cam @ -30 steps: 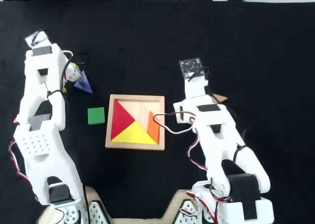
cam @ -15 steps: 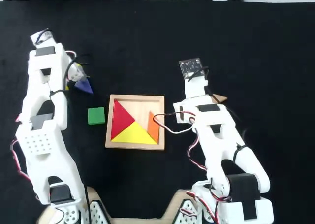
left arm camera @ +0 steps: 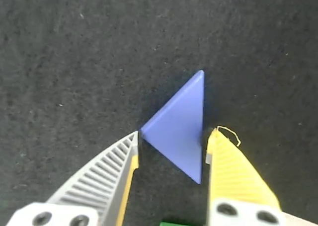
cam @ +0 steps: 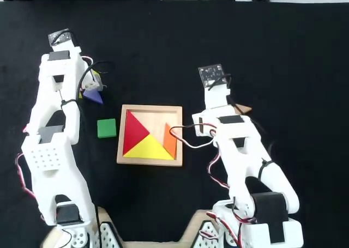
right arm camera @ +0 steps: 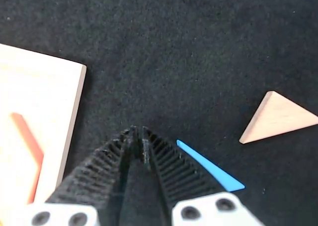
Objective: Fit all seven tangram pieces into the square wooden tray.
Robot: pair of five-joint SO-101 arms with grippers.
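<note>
The left arm (cam: 52, 144) stretches away from its base along the left side of the black table (cam: 283, 52), with its wrist bent down over a violet-blue triangle (left arm camera: 181, 126). The left gripper (left arm camera: 174, 135) has its jaws parted to about the width of that triangle. One ribbed fingertip sits at a corner of the triangle and the other runs alongside its straight edge. The triangle lies flat on the table between them.

The violet-blue triangle is up and to the left of the square wooden tray (cam: 150, 107), well apart from it, and a green square (cam: 106, 128) lies on the table between the two.

The right arm (cam: 240, 144) rises from its base just to the right of the tray. The right gripper (right arm camera: 137, 132) points down at bare table, its black jaws pressed together with nothing in them. A light blue piece (right arm camera: 211, 169) lies just beside one jaw, partly hidden by it. A plain wooden triangle (right arm camera: 278, 117) lies near, a little farther from the tray.

The tray holds three pieces. A red triangle (cam: 133, 132) fills its left side, a yellow triangle (cam: 147, 149) lies along its near edge, and an orange piece (cam: 170, 140) sits at its right side. The rest of the tray floor is bare wood.
</note>
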